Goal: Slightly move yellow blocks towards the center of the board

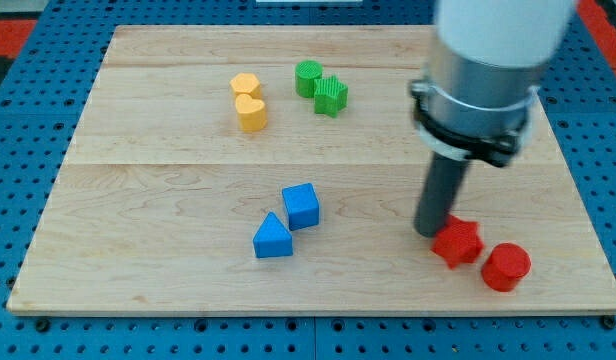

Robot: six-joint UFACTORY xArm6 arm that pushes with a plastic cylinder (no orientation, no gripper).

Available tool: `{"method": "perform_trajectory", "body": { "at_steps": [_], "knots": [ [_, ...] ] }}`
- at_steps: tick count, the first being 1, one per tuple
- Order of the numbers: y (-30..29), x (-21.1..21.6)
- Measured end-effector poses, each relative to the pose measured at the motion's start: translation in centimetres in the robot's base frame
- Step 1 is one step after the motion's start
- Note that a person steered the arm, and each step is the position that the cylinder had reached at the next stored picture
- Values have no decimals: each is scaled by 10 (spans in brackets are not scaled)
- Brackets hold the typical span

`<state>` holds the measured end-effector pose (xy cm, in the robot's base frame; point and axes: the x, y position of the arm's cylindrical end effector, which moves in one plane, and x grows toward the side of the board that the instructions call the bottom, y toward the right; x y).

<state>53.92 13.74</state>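
Two yellow blocks sit touching near the view's top, left of centre: a yellow hexagon [245, 86] and a yellow heart [252, 113] just below it. My tip [430, 231] rests on the wooden board [148, 200] at the view's right, far from the yellow blocks, touching the left side of a red star block [458, 243].
A green cylinder [308, 77] and a green star-like block [331, 95] stand right of the yellow blocks. A blue cube [301, 205] and a blue triangle [272, 238] lie below centre. A red cylinder [506, 266] sits at the lower right. The arm's wide body [478, 90] hangs over the upper right.
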Motion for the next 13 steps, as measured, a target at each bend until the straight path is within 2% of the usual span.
{"method": "perform_trajectory", "body": {
  "at_steps": [1,2,3,4,5,7,9,10,11,13],
  "knots": [
    [10,1],
    [-20,-17],
    [12,-62],
    [48,-67],
    [58,-67],
    [54,-82],
    [-43,-116],
    [-69,-120],
    [-123,-120],
    [-124,-120]
  ]
}}
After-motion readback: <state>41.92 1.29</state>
